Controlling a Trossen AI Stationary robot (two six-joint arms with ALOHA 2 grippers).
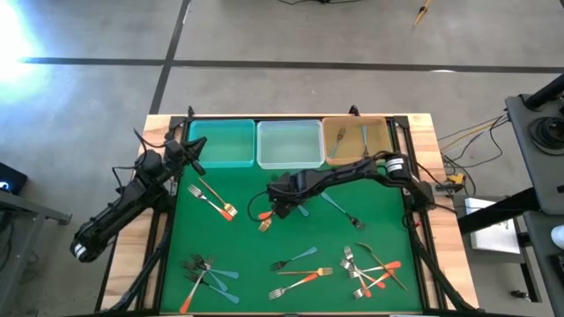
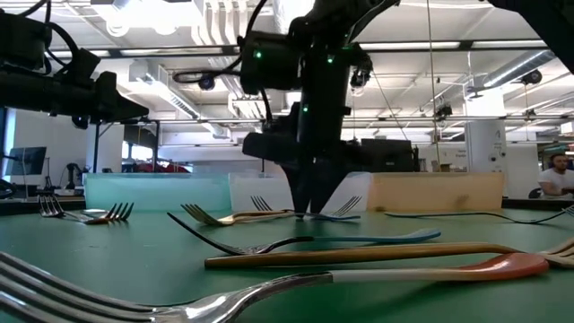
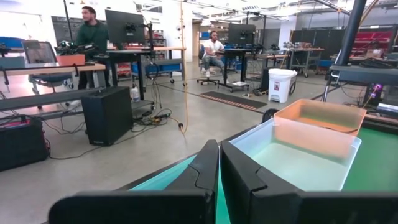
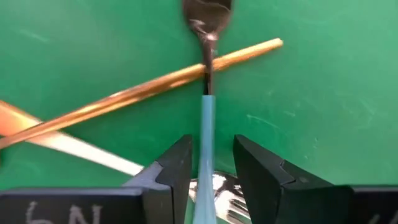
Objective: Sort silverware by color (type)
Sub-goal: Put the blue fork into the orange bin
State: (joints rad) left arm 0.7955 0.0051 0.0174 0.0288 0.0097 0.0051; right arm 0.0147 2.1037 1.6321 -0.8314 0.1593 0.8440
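A slim teal-handled fork (image 4: 206, 118) lies on the green mat (image 1: 256, 255) near the table's middle, its matte blue handle running straight between the fingers of the right gripper (image 1: 284, 206). Its polished steel neck passes over a thin all-gold fork (image 4: 149, 90) that crosses it at an angle. An orange-handled fork (image 4: 25, 127) with a bright steel shaft lies just beside, under the gold one.

The right gripper is lowered to the mat over this small pile. Its dark, wedge-shaped fingers (image 4: 177, 165) stand partly apart, one on either side of the teal handle; whether they touch it cannot be told.

The left gripper (image 3: 219, 180) is raised near the teal bin (image 1: 220, 143) at the mat's left rear, fingers pressed together and empty.

Three smooth rectangular plastic bins stand in a row along the far edge: the teal one, a clear one (image 1: 289, 144) and an amber one (image 1: 357, 138). The amber bin holds two teal-handled forks (image 1: 351, 139).

Loose forks elsewhere on the mat: two by the left arm (image 1: 211, 199), a cluster at front left (image 1: 208, 275), three near front centre (image 1: 298, 269), a cluster at front right (image 1: 370, 269), and one teal fork (image 1: 342, 211) beside the right arm. The clusters overlap too much to count.
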